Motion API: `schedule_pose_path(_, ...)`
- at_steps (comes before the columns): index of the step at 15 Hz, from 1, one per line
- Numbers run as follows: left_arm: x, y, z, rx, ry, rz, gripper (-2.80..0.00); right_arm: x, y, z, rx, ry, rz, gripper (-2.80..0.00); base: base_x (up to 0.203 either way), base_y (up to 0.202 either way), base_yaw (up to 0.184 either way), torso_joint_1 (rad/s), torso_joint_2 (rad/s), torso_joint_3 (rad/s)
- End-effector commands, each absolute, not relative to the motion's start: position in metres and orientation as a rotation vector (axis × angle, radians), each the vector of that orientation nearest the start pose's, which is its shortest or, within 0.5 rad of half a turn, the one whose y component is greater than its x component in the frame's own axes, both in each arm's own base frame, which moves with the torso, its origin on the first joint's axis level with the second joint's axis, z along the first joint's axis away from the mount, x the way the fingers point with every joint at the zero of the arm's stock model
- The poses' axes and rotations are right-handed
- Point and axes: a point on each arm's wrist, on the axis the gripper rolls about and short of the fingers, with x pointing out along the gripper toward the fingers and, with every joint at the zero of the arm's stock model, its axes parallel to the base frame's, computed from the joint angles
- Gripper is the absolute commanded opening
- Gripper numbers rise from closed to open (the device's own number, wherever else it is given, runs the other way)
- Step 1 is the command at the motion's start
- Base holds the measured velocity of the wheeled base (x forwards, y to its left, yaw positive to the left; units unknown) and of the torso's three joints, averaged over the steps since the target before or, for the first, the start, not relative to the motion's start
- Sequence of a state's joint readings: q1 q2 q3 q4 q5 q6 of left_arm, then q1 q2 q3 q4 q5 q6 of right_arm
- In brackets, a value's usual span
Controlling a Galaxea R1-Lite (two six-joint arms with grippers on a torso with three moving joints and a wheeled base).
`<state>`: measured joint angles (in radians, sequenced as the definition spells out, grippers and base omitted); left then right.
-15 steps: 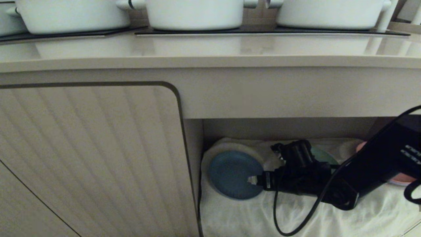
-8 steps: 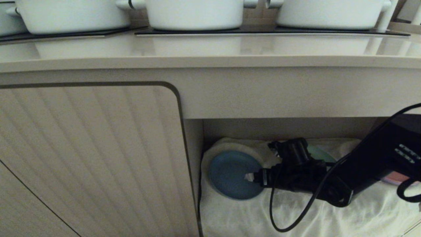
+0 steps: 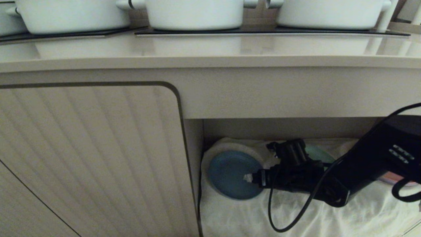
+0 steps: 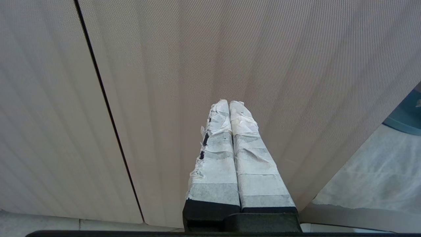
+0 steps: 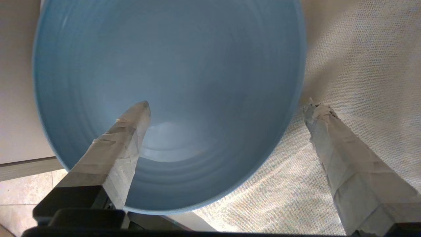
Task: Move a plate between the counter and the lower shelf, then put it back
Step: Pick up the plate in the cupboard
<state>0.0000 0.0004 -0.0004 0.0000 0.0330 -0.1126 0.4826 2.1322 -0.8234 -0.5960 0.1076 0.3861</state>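
One blue plate [image 3: 230, 174] lies on the white cloth [image 3: 296, 217] at the left end of the lower shelf [image 3: 286, 130]. The right end effector [image 3: 249, 178] sits at its rim, fingers [image 5: 125, 138] spread wide, one over the plate and one outside it, gripping nothing. The left end effector [image 4: 229, 105] is pressed together beside the cabinet door [image 3: 92, 154]. One green plate [image 3: 317, 153] and one pink plate [image 3: 393, 179] lie further right. Three white pots [image 3: 194, 13] stand on the tabletop [image 3: 210, 49].

Small round light-blue plate [image 3: 230, 174] lies flat on wrinkly white cloth at left end of lower shelf [image 3: 289, 128], under beige counter [image 3: 210, 49].
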Motion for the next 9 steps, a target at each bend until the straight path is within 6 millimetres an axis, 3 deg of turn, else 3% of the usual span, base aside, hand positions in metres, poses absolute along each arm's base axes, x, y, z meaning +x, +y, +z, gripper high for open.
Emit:
schedule_pose_path(1,-0.0228,0.0008,0.0755,-0.114,-0.002,0.034,-2.80,0.3152,0.1688,0.0374,0.227,0.802,0.422,0.00,0.000,0.000,0.000,0.000,0.00,0.000)
schedule_pose_path(9,-0.0229,0.0008,0.0759,-0.114,-0.003,0.034,-2.80,0.3191,0.1713,0.0347,0.226,0.802,0.424,0.00,0.000,0.000,0.000,0.000,0.00,0.000)
